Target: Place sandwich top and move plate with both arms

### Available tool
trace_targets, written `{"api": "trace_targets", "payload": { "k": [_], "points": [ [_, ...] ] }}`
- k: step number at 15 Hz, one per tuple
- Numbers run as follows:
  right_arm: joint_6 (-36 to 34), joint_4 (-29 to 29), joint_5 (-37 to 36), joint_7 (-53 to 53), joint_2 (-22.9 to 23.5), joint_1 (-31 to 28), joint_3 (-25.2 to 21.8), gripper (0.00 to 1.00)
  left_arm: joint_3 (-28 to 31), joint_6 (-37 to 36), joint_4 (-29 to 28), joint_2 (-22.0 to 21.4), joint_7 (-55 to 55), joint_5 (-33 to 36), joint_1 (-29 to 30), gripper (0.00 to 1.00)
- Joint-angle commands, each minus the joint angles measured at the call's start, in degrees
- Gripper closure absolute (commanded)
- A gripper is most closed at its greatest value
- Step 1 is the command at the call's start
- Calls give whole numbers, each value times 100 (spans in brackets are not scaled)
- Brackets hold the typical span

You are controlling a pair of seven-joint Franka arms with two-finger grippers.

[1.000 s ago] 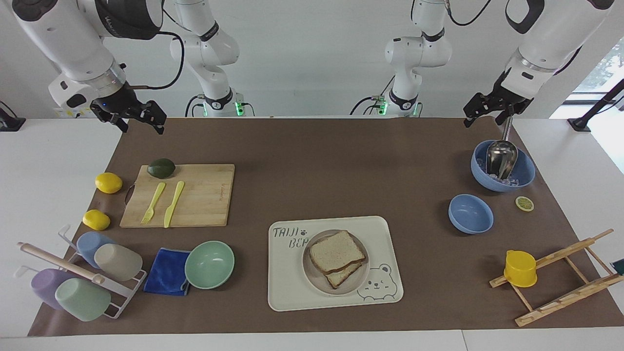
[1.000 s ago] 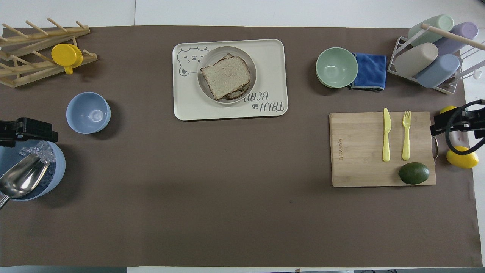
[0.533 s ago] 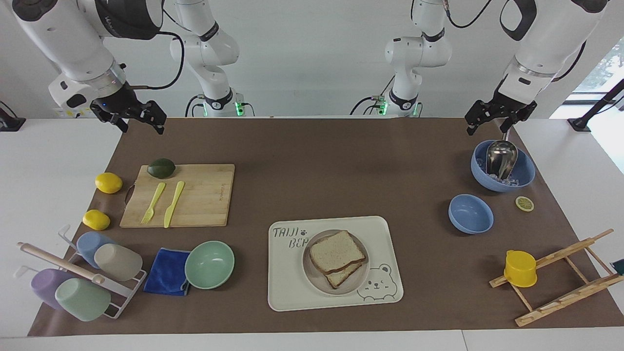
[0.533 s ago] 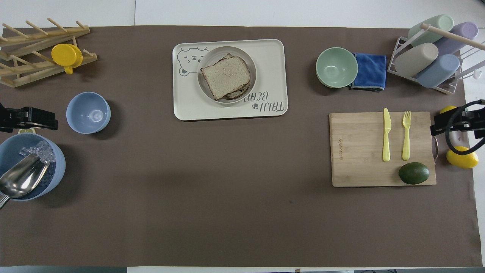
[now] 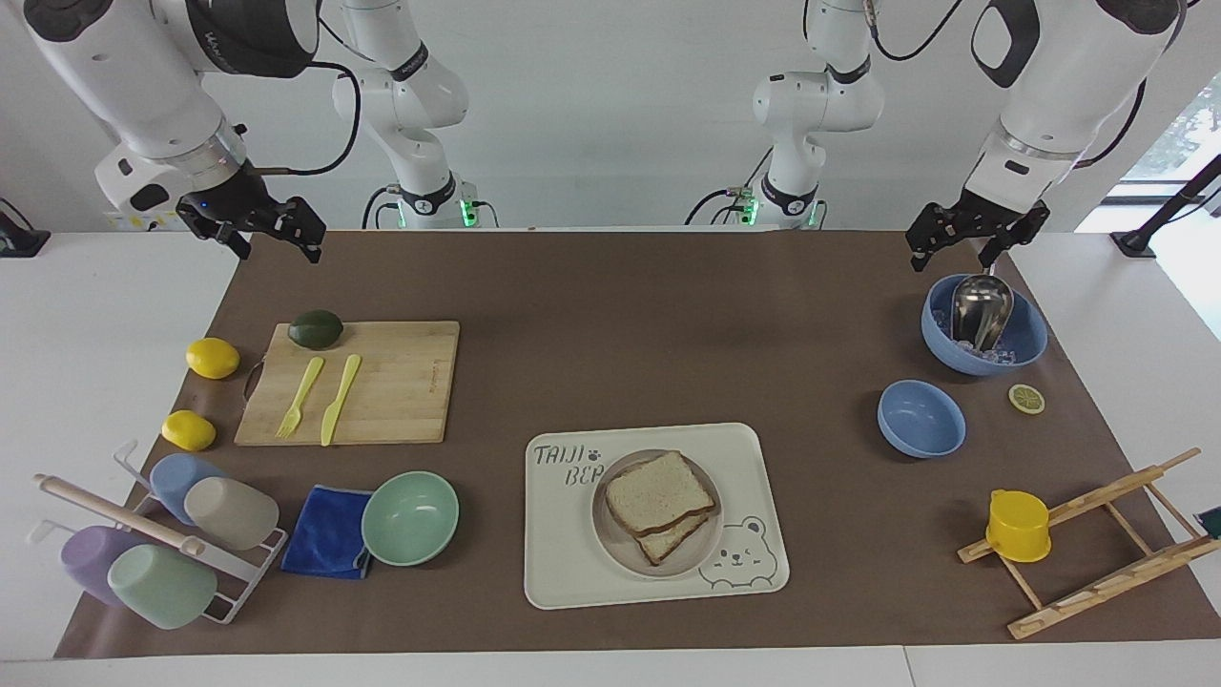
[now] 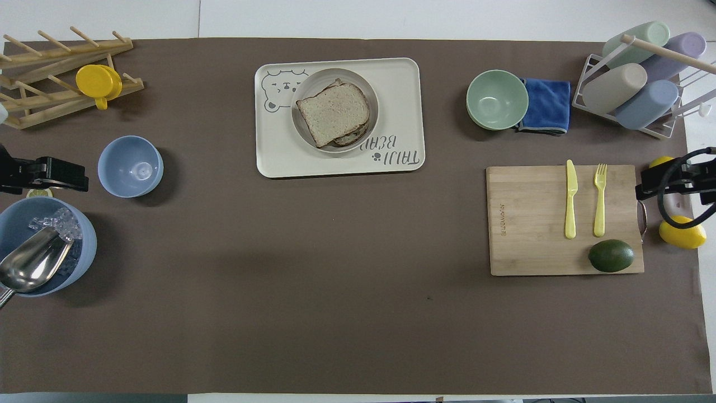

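Facing view first: the sandwich top (image 5: 658,492), a plain light-brown wholemeal bread slice with a darker crust, lies on another slice, skewed so that a corner of the lower slice shows beneath it. Both sit on the small round beige-cream plate (image 5: 612,530), which rests on the large rectangular cream tray with a bear drawing (image 5: 563,572). The tray lies near the table edge farthest from the robots, about midway along it. Seen from overhead, the bread (image 6: 333,113) fills most of the plate (image 6: 373,101).

The left gripper (image 5: 971,239) hangs in the air at the left arm's end of the table, about midway between the robots' edge and the far edge, over the mat just beside the large blue bowl of ice with a metal scoop (image 5: 1025,343). Its fingers look spread and hold nothing. A smaller empty blue bowl (image 5: 920,418) sits farther from the robots than the ice bowl.

The right gripper (image 5: 256,231) hangs at the right arm's end, about midway between the robots' edge and the far edge, close to the rectangular bamboo cutting board (image 5: 401,382). Its fingers seem parted, though at this range that is hard to judge, and nothing is in them. A round mint-green bowl (image 5: 410,518) stands beside the tray toward the right arm's end.
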Motion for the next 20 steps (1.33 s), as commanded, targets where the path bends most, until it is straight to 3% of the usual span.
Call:
{"api": "trace_targets", "payload": {
  "k": [1, 20],
  "points": [
    [6, -78, 103, -127, -99, -61, 21, 0, 42, -129, 115, 67, 97, 7, -39, 0],
    [6, -78, 103, -127, -90, -61, 21, 0, 33, -32, 44, -82, 80, -398, 93, 0]
  ]
}}
